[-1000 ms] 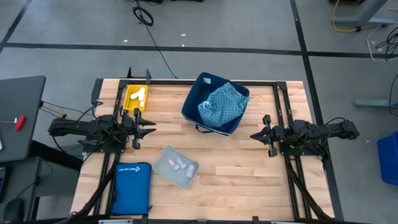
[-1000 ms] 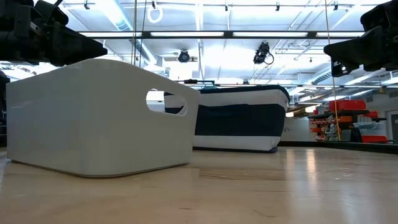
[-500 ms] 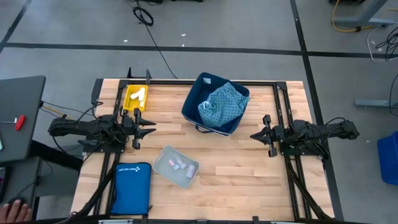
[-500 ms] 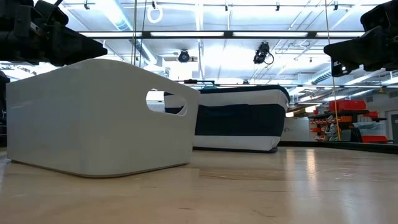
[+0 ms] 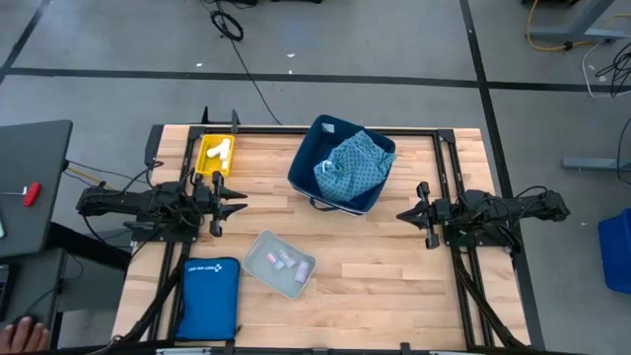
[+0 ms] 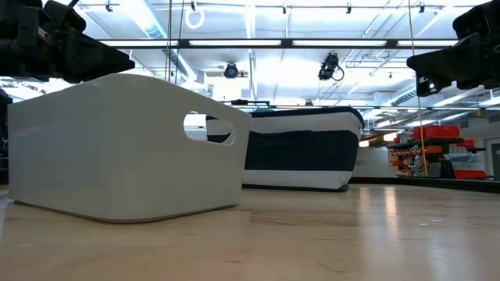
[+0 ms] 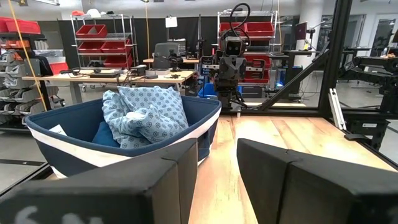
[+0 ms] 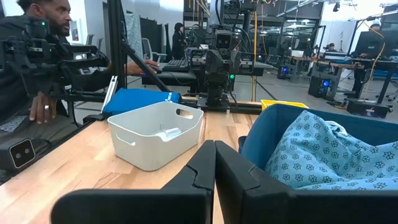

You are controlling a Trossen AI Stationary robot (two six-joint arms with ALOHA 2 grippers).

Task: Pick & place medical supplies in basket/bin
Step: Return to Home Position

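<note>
Butcher-block table (image 5: 394,276) on a workshop floor is carrying three containers while two dark arms are hanging level at its opposite edges. At the left edge, the left gripper (image 5: 241,200) is pointing inward with its jaws spread a little. At the right edge, the right gripper (image 5: 400,214) is facing it with its jaws pressed together, holding nothing. Between them, toward the back edge, the navy bin (image 5: 308,163) is holding the teal patterned cloth (image 5: 353,166) over a dark blue cloth bundle (image 7: 104,134). The yellow bin (image 5: 208,169), at the back left corner, is holding white vials (image 5: 221,148). Toward the front, the grey tray (image 5: 258,248) is cradling small pinkish tubes (image 5: 286,260), near a blue zip pouch (image 5: 209,296). A person (image 8: 25,56) is showing beyond the table in the right wrist view.
</note>
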